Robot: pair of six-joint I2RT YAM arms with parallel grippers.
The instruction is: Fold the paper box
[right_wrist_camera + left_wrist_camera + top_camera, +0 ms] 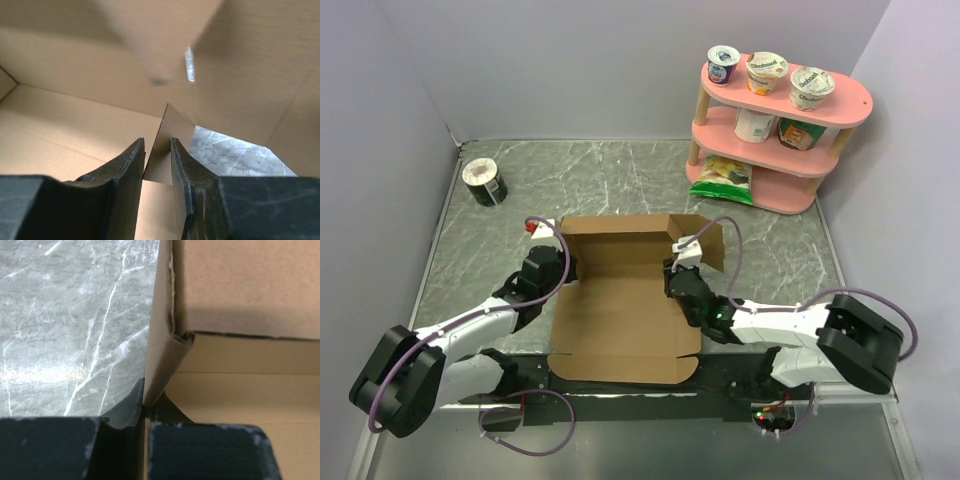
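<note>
Wall-raising step: left end effector (145,407) clamps the left wall of the paper box (620,320), right end effector (158,150) half-closed astride its right flap (grip unclear), which likely needs folding inward.

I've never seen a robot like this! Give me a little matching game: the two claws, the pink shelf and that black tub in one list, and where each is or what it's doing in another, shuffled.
Things:
1. left gripper
2. right gripper
3. pink shelf
4. black tub

Places or states:
A. far right of the table, yogurt cups on top
B. pinched shut on the left wall of the paper box
C. far left of the table, apart from the box
D. a finger on each side of a flap at the box's right

Pairs: 1-B, 2-D, 3-A, 4-C.
</note>
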